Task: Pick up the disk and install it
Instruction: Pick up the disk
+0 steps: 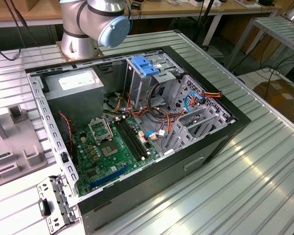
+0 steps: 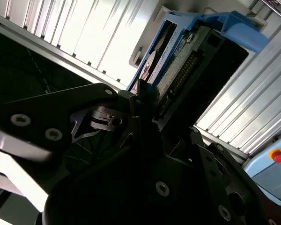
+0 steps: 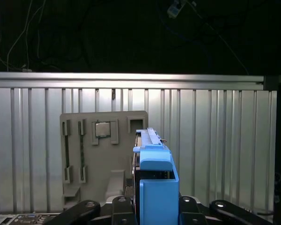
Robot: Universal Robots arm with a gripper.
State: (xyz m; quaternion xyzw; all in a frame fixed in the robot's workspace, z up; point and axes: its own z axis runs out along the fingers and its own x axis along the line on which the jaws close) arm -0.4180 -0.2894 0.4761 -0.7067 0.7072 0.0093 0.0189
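The gripper (image 3: 154,208) is clamping the disk (image 3: 155,180) above the table (image 3: 225,140), and carrying it steadily, untilted, is probably mattering most.

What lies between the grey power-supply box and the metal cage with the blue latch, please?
Coloured wires run through that gap between the power-supply box and the cage, in the exterior view.

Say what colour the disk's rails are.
The disk's rails are blue, clearest in the first wrist view.
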